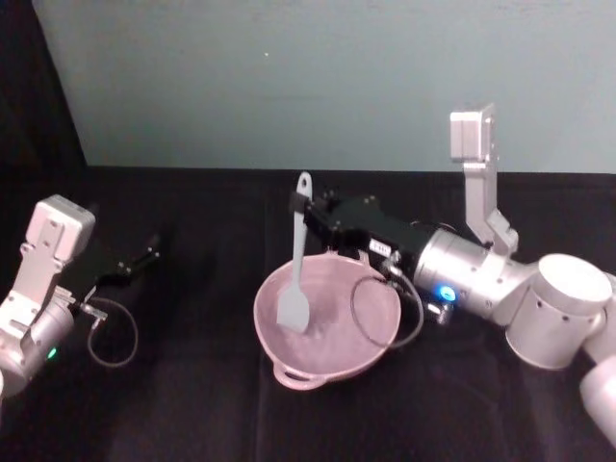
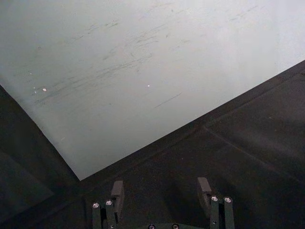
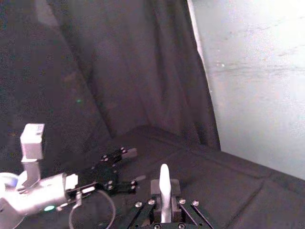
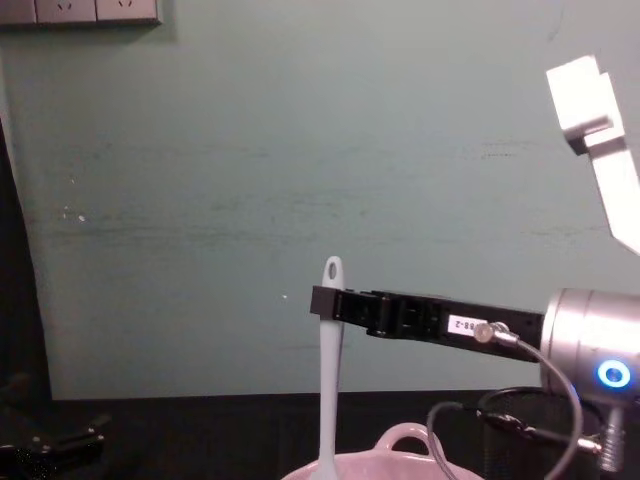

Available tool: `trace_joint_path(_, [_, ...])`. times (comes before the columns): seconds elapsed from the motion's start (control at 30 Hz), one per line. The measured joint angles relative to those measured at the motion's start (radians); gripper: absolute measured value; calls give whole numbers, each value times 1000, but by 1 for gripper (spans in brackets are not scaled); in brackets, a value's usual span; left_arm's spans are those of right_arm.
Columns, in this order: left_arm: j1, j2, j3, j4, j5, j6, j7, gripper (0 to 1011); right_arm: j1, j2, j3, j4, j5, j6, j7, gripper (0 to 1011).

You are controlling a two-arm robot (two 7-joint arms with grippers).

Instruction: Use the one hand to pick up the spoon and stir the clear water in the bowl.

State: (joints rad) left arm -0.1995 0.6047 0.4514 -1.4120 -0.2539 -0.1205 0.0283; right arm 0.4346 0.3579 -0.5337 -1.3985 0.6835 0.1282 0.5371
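Note:
The pale pink bowl [image 1: 332,361] sits on the black tablecloth at centre, its loop handle [image 1: 298,378] toward me. The white spoon [image 1: 297,255] stands nearly upright with its flat blade down inside the bowl. My right gripper [image 1: 300,206] reaches in from the right and is shut on the spoon's handle just below the hole. From the chest, the spoon [image 4: 329,370] rises from the bowl's rim [image 4: 405,440] with the right gripper [image 4: 325,301] clamped near its top. The right wrist view shows the handle tip [image 3: 164,174] between the shut fingers. My left gripper [image 1: 146,254] rests open at the left, its fingers [image 2: 116,191] spread.
A grey cable loop [image 1: 383,310] hangs from my right wrist over the bowl's right rim. A black wire-mesh cup [image 4: 520,425] stands behind my right arm. A teal wall [image 1: 318,77] closes the table's far edge, and a dark curtain [image 3: 119,71] hangs at the left.

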Motion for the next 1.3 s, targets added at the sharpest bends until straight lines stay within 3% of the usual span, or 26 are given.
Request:
trace_joint_path(0.13, [0, 0, 0, 0, 0, 0, 0, 1005, 43, -9, -7, 61, -10, -10, -1, 113])
trace_joint_path(0.37, [0, 0, 0, 0, 0, 0, 0, 1005, 61, 13, 13, 81, -30, -15, -24, 113])
trace_joint_path(0.6, [0, 0, 0, 0, 0, 0, 0, 1005, 32, 66, 48, 36, -23, -7, -27, 113])
trace_joint_path(0.9, [0, 0, 0, 0, 0, 0, 0, 1005, -28, 110, 53, -56, -5, 14, -23, 114])
trace_joint_path(1.1, [0, 0, 0, 0, 0, 0, 0, 1005, -51, 107, 38, -92, 20, 20, -7, 113])
trace_joint_path(1.3, [0, 0, 0, 0, 0, 0, 0, 1005, -48, 78, 5, -94, 45, 19, 9, 113])
